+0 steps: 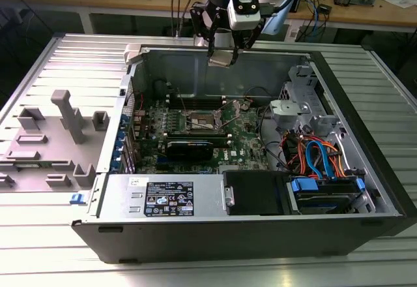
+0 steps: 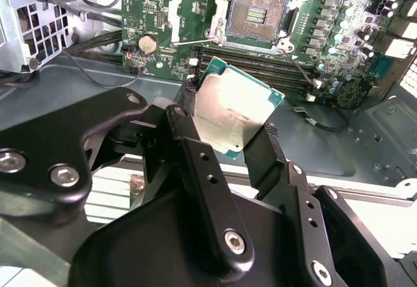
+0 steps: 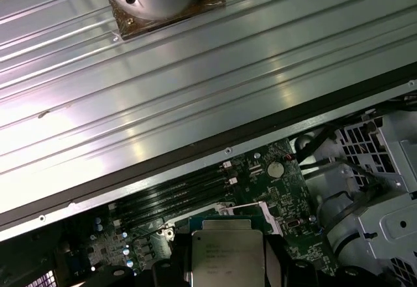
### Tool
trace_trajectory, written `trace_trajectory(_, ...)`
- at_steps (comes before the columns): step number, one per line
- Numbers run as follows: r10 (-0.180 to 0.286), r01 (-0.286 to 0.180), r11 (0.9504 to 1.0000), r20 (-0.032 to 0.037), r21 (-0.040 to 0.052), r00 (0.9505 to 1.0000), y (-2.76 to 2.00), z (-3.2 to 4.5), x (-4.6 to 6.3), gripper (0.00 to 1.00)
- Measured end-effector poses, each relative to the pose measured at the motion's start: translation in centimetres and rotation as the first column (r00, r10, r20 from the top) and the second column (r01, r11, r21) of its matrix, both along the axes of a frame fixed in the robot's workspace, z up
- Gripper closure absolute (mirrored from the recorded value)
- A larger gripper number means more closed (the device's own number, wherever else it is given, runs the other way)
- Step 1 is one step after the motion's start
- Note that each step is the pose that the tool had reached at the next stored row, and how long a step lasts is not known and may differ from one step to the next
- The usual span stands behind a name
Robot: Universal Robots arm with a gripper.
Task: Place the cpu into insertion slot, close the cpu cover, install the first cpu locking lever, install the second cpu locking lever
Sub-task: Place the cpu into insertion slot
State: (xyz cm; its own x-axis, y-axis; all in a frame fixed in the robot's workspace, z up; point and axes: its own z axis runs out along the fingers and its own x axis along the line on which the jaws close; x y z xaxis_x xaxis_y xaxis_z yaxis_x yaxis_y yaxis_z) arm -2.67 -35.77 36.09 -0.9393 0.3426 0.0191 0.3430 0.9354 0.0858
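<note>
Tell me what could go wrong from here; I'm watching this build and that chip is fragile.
The hand pinches the cpu by two opposite edges only, up over the open case; a slip could drop it onto the motherboard. In the second wrist view the cpu sits turned relative to the insertion slot; lowered that way, it might seat crooked and damage the contacts.

Motherboard is lying in open case, socket sitting at board centre. Power supply is lying along case's near edge, drive bay at its near corner on the exterior view's right. Gripper is holding chip over case's far edge.
</note>
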Motion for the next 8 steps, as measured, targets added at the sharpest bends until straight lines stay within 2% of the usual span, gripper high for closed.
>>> trace_trajectory(8, -0.001, 0.001, 1.0, 0.0, 0.0, 1.0, 0.0, 0.0, 0.0, 0.46)
